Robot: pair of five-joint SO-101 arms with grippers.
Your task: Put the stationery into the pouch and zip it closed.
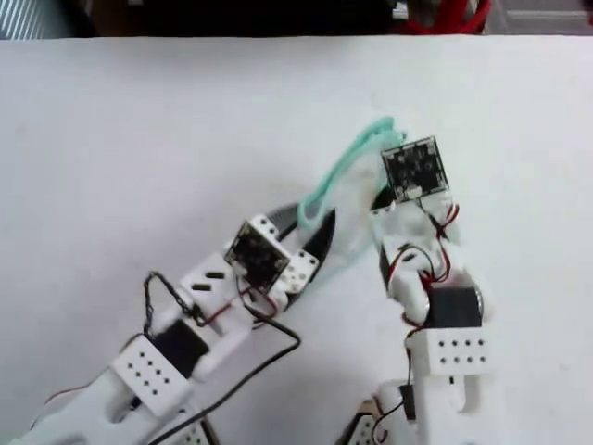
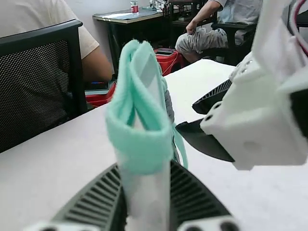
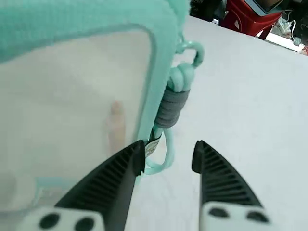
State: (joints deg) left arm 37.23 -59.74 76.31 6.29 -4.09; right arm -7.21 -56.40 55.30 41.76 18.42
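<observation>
A translucent pouch (image 1: 350,195) with mint-green trim lies stretched between the two grippers at the table's middle. My left gripper (image 1: 313,232) is shut on the pouch's near end; in the left wrist view the pouch (image 2: 142,110) stands edge-on between its ribbed fingers (image 2: 192,192). My right gripper (image 3: 166,154) is open at the pouch's (image 3: 72,96) far end. Its fingers straddle the mint zipper cord with its grey wrap (image 3: 172,103) without gripping it. A faint pinkish shape (image 3: 115,127) shows through the pouch wall. The right gripper (image 2: 204,120) also appears in the left wrist view beside the pouch.
The white table (image 1: 139,139) stretches bare to the left and toward the far edge. A black cable (image 1: 269,357) loops off the left arm near the front. Beyond the table's far side stand a black mesh chair (image 2: 33,82) and red objects (image 3: 245,17).
</observation>
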